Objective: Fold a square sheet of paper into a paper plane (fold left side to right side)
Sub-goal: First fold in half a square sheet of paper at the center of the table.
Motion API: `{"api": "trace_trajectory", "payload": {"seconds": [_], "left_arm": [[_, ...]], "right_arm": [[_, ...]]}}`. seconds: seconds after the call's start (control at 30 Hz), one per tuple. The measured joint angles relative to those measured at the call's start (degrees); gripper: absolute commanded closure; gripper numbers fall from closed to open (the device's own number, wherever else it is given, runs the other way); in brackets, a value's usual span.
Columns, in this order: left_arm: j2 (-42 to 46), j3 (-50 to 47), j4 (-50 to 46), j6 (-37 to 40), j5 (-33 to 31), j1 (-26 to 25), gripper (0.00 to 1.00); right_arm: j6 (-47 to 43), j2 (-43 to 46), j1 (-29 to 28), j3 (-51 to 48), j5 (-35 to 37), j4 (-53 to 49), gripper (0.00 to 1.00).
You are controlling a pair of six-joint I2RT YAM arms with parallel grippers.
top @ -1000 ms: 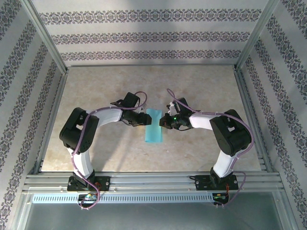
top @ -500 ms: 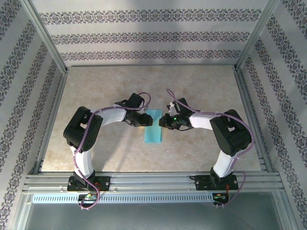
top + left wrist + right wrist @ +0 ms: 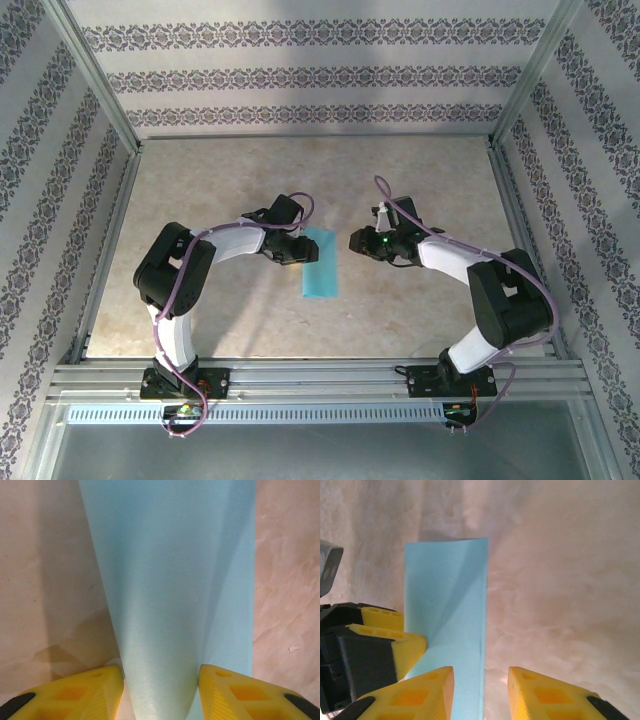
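1. In the top external view, the sheet of paper is lying on the table between the two arms. It is folded to a narrow cyan strip, with its long side running away from the bases.
2. The left gripper is sitting against the strip's left edge, toward the far end. Its jaws are too small here to read.
3. The right gripper is hanging just beside the far end of the right edge. It is apart from the strip, with bare table showing between them.
4. In the left wrist view, the left gripper is showing its yellow fingers partly apart at the bottom corners.
5. A raised, bowed flap of the sheet of paper is filling the gap between them, narrowing toward the fingers and widening away from them. I cannot tell whether the jaws are pinching this flap or merely flanking it.
6. A paler lower layer is lying flat on the table along the flap's right side, passing behind the right-hand finger.
7. In the right wrist view, the right gripper is standing with its jaws apart and gripping nothing.
8. The sheet of paper is lying on the table ahead. Its long edge is running down into the gap beside the finger on the picture's left.
9. The left gripper is sitting at the sheet's other edge, one yellow fingertip overlapping that edge. A diagonal crease is shading the paper above it.
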State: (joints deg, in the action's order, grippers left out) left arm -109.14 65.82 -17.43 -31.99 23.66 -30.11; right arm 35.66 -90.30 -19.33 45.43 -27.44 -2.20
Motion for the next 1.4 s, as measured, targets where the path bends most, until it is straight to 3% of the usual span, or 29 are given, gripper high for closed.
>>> {"api": "trace_trajectory", "payload": {"seconds": [1.4], "left_arm": [[-1.8,3.6,-4.7,-0.2,-2.6,-1.2,0.5]], "right_arm": [[-0.2,0.8,1.1,-0.7,-0.9,-0.9,0.67]]}}
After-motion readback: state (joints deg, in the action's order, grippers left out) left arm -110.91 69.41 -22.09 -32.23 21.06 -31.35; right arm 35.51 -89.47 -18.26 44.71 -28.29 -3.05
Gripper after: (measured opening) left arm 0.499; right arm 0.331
